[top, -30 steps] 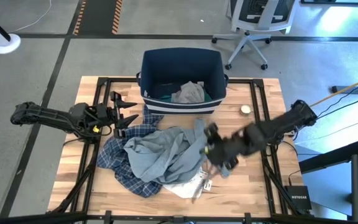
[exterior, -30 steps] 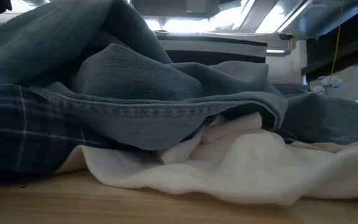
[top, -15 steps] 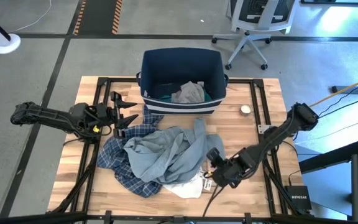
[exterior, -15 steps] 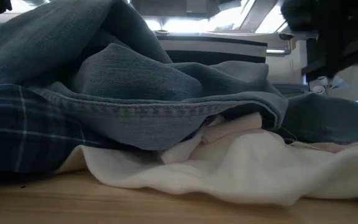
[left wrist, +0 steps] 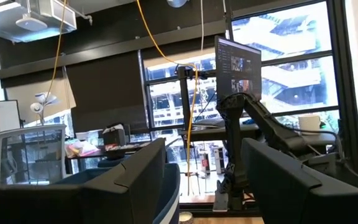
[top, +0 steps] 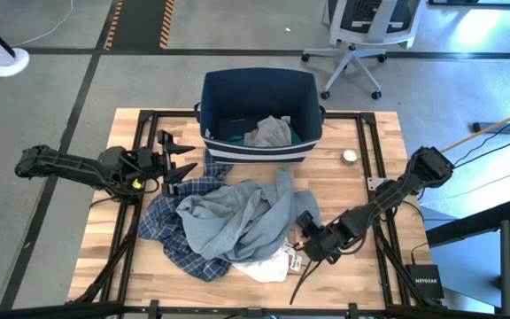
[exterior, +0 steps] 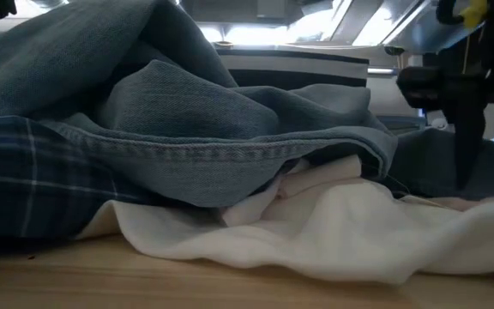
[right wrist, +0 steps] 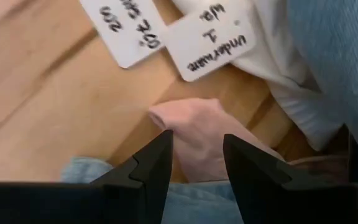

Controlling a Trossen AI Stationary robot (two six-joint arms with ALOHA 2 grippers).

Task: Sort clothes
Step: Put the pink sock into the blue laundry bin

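The right end effector [top: 306, 246] sits low at the clothes pile's edge, its fingers [right wrist: 151, 165] spread apart over a pink piece [right wrist: 201, 134] lying on the wooden surface [top: 361, 199]. The grey-blue garment [top: 228, 217] covers the plaid shirt [top: 171, 239] beside the navy bin [top: 259, 97]. The left end effector [top: 173, 159] waits spread at the surface's left.

Two dark, near-black jointed arms of slim segments and bulkier joints, left claw [top: 173, 156] with dark pointed fingers and a small yellow mark behind it, right claw [top: 306, 245] with matte black angular fingers [right wrist: 148, 171]
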